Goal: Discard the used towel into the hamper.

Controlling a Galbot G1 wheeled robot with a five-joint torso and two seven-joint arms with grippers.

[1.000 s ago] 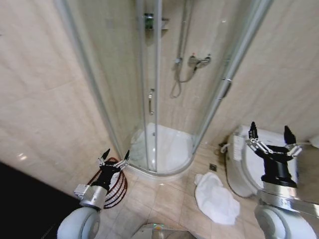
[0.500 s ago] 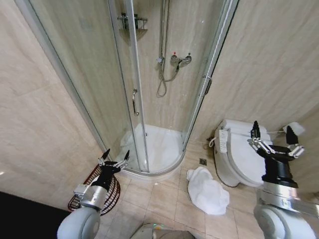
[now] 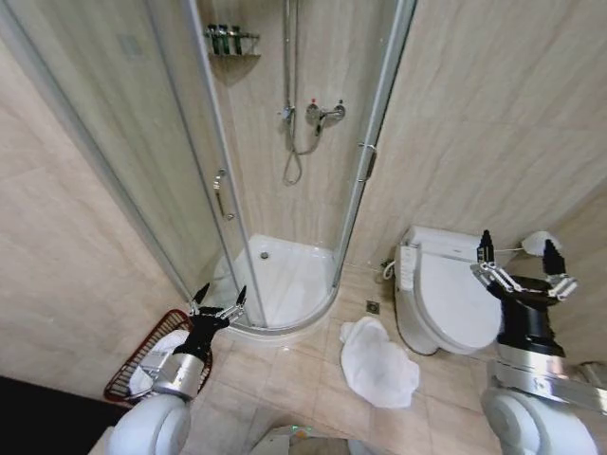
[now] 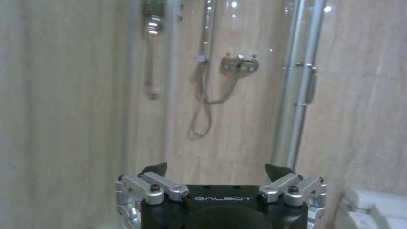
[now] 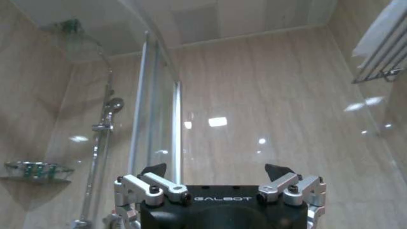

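Two spread grippers, left gripper (image 3: 219, 299) and right gripper (image 3: 517, 256), hover; towel (image 3: 377, 361) sprawls floorward, hamper (image 3: 142, 355) tilted.

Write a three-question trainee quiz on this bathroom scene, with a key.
1. True or false: the towel lies on the floor between the shower tray and the toilet.
2. The hamper stands nearest which gripper? A) left gripper B) right gripper
3. Fill in: both grippers are ____ and hold nothing.

Key: 1 true; 2 A; 3 open.
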